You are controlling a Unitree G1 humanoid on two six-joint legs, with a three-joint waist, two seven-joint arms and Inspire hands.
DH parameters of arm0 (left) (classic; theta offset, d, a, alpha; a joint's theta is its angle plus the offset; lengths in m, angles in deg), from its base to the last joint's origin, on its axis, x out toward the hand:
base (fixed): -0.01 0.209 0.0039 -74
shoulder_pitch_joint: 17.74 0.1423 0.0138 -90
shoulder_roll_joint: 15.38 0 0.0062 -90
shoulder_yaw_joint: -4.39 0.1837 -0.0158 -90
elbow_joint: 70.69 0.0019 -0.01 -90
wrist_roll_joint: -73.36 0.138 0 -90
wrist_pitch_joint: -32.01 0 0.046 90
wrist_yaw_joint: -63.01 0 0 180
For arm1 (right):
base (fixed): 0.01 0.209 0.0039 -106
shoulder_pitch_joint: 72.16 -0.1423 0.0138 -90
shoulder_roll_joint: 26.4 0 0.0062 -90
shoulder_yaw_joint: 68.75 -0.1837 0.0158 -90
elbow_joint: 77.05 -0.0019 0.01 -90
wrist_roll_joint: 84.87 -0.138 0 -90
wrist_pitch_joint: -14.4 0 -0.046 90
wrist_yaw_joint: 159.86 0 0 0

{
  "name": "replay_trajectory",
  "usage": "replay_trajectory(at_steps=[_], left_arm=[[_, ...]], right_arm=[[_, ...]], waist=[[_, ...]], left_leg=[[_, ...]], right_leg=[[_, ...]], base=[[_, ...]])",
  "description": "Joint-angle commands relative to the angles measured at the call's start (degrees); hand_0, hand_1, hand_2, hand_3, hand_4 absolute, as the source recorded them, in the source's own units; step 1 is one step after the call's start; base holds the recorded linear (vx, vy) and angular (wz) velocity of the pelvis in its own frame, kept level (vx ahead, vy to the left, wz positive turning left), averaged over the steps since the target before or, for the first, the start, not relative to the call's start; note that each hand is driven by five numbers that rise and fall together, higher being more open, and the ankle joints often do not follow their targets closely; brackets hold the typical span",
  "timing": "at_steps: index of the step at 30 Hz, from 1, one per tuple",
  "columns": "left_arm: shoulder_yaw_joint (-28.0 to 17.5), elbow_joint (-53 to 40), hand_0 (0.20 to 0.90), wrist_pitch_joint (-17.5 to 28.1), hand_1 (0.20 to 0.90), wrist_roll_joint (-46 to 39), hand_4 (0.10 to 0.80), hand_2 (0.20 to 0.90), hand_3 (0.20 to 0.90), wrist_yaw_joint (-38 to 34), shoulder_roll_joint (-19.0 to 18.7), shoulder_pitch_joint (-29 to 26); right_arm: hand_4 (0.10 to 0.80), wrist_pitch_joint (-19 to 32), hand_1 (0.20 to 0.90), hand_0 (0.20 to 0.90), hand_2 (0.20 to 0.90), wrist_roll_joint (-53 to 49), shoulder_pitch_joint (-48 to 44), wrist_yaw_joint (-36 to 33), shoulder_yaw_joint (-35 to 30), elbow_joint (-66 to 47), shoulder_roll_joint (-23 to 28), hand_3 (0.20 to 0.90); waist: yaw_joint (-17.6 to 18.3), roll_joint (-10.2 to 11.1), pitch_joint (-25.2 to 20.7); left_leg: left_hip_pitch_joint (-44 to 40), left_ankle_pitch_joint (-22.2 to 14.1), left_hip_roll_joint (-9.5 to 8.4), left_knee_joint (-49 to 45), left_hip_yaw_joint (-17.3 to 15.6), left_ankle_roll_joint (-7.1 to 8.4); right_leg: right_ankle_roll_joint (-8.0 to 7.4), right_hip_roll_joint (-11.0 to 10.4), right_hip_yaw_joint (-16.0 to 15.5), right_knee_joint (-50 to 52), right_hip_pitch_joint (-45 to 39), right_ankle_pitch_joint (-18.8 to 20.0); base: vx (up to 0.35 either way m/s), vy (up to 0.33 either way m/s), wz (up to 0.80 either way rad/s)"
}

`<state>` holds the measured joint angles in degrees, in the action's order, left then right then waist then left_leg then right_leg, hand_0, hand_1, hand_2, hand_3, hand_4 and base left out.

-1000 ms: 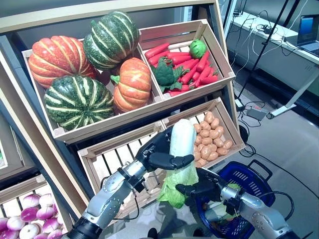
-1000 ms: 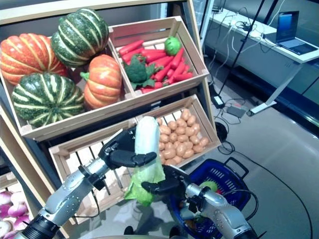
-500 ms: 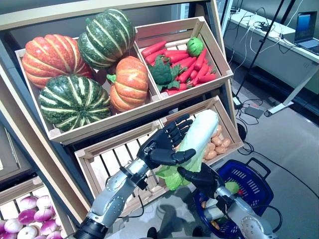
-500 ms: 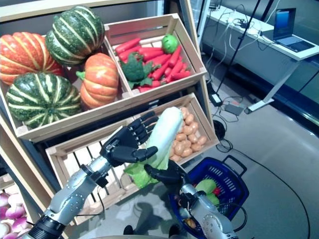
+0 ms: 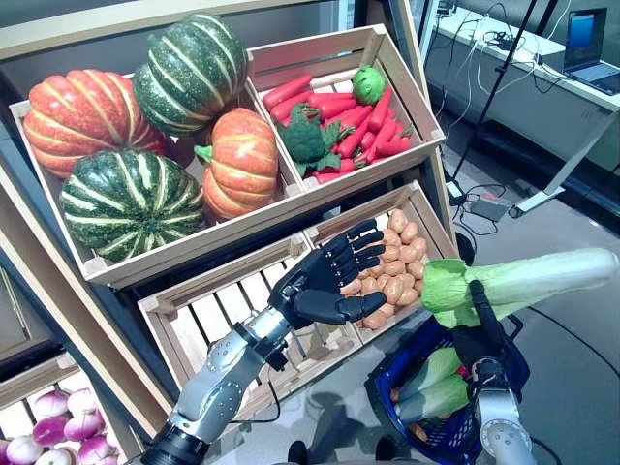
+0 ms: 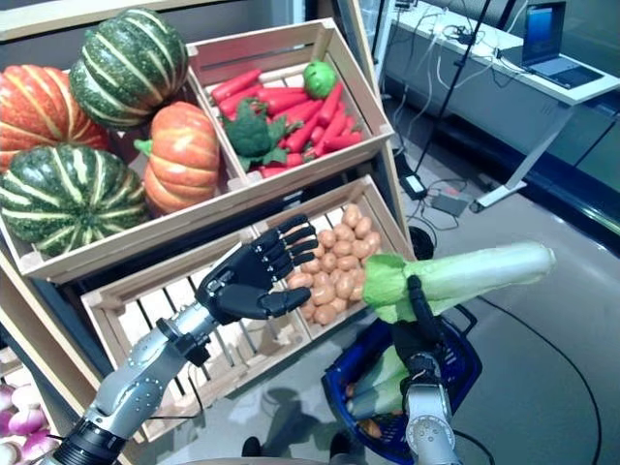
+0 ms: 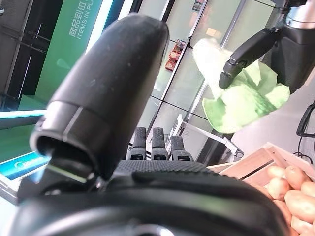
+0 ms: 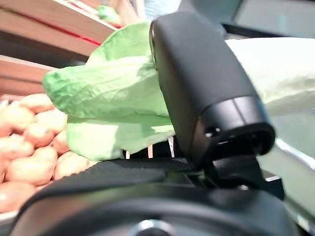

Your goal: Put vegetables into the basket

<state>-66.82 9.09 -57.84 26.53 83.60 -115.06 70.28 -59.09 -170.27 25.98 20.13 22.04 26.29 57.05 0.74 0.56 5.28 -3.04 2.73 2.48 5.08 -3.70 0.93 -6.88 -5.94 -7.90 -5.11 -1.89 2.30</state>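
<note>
Right hand [image 5: 481, 334] grips the long pale-green napa cabbage with leafy green end [image 5: 513, 283], held roughly level above the dark blue plastic basket [image 5: 407, 368] on the floor. Left hand [image 5: 325, 286] empty, fingers straight and spread, before the wooden crate of tan potatoes [image 5: 421, 208].

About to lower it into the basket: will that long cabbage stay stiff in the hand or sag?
The cabbage juts sideways from the right hand without drooping, so probably stiff. Gripped near its leafy end, it may lever downward. Its smooth pale stalk looks slippery over the basket.
</note>
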Motion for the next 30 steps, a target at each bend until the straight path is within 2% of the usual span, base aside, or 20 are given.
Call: replay_trajectory(at_steps=[1, 9, 16, 23, 26, 30], left_arm=[[-2.38, -4.19, 0.900, 3.85, 0.900, -1.26, 0.800, 0.900, 0.900, 1.33, 0.72, -3.88], [-1.90, -3.62, 0.900, 4.29, 0.900, -1.57, 0.800, 0.900, 0.900, -1.23, 0.97, -4.15], [-1.50, -3.15, 0.900, 4.28, 0.900, -1.38, 0.800, 0.900, 0.900, -4.07, 1.04, -4.10], [-3.09, -2.15, 0.900, 5.60, 0.900, -1.44, 0.800, 0.900, 0.900, -8.15, 0.98, -1.34], [-3.50, -1.28, 0.900, 8.84, 0.900, -0.26, 0.800, 0.900, 0.900, -9.23, -0.07, -2.86], [-4.32, -1.08, 0.900, 9.78, 0.900, -0.74, 0.800, 0.900, 0.900, -10.08, -0.78, -4.71]], right_arm=[[0.400, 8.04, 0.300, 0.300, 0.300, -1.97, -6.58, 0.70, -2.74, -5.39, -0.73, 0.300], [0.400, 13.97, 0.300, 0.300, 0.300, 0.89, -7.46, -8.64, -5.45, -4.05, -1.57, 0.300], [0.400, 14.89, 0.300, 0.300, 0.300, 6.07, -7.56, -17.29, -5.76, -1.43, -2.13, 0.300], [0.400, 16.08, 0.300, 0.300, 0.300, 7.26, -7.16, -23.93, -6.13, 3.06, -2.18, 0.300], [0.400, 16.19, 0.300, 0.300, 0.300, 6.06, -10.91, -24.60, -6.63, 6.05, 0.50, 0.300], [0.400, 16.27, 0.300, 0.300, 0.300, 3.89, -14.96, -24.20, -7.52, 9.22, 2.92, 0.300]], waist=[[-0.47, 1.53, -2.44], [-0.23, 1.37, -2.21], [-0.28, 1.49, -2.13], [-0.56, 1.42, -0.52], [-1.19, 0.92, 4.00], [-2.16, 0.02, 8.82]], left_leg=[[0.25, -1.09, -0.77, -0.10, 1.84, -0.66], [0.25, -1.05, -0.76, -0.08, 1.91, -0.67], [0.91, -0.39, -0.93, -0.08, 2.09, -0.85], [2.37, -0.40, -0.97, -0.08, 2.31, -0.94], [6.27, 0.48, -1.23, -0.77, 2.66, -1.07], [9.91, 1.14, -1.44, -1.84, 2.81, -1.25]], right_leg=[[0.09, -1.27, 1.06, 0.11, -0.18, 3.76], [0.24, -0.99, 1.45, 0.11, -0.08, 3.91], [0.46, -0.94, 1.57, 0.11, 0.50, 4.49], [0.98, -0.23, 1.66, 0.67, 1.57, 3.95], [1.67, 0.12, 1.92, 3.41, 6.23, 3.55], [2.44, 0.61, 1.48, 6.08, 9.90, 2.87]], base=[[0.000, 0.000, 0.00], [0.000, 0.000, 0.00], [0.033, -0.014, -0.03], [0.041, -0.016, -0.01], [-0.229, -0.028, 0.01], [-0.198, -0.030, 0.04]])
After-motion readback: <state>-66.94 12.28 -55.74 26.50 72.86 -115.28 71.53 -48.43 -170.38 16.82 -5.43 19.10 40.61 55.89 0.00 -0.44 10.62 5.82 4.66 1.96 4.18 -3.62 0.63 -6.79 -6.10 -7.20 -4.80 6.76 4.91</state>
